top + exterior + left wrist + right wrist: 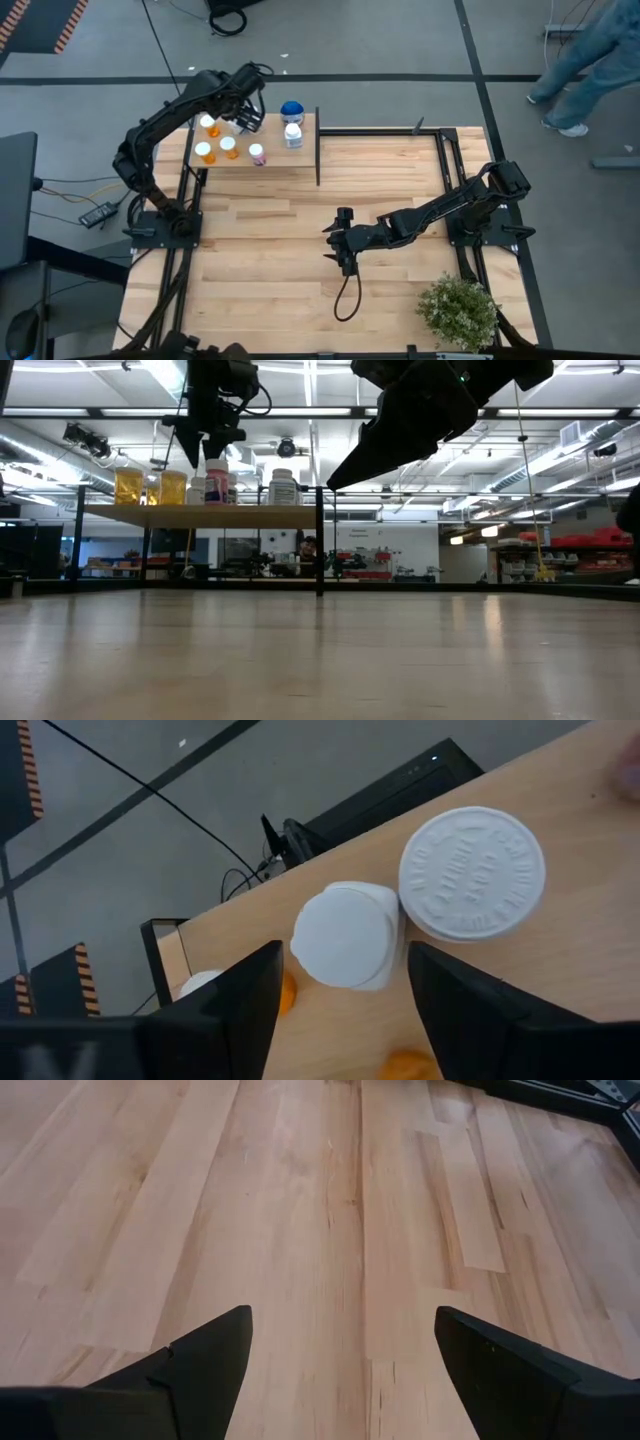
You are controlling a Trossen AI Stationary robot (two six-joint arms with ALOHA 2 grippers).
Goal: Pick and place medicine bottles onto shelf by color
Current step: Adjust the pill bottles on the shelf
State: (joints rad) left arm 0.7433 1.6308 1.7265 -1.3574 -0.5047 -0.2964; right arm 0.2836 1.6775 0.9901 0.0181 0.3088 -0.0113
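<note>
Medicine bottles (229,147) are seen on the shelf (290,162), far-left on the table (270,260); potted plant (458,310) near-right.

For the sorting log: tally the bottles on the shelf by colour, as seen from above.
Orange bottles: 3
Pinkish bottle: 1
White bottle: 1
Blue-topped bottle: 1
Total: 6 in plain sight; the left hand may hide more.
</note>
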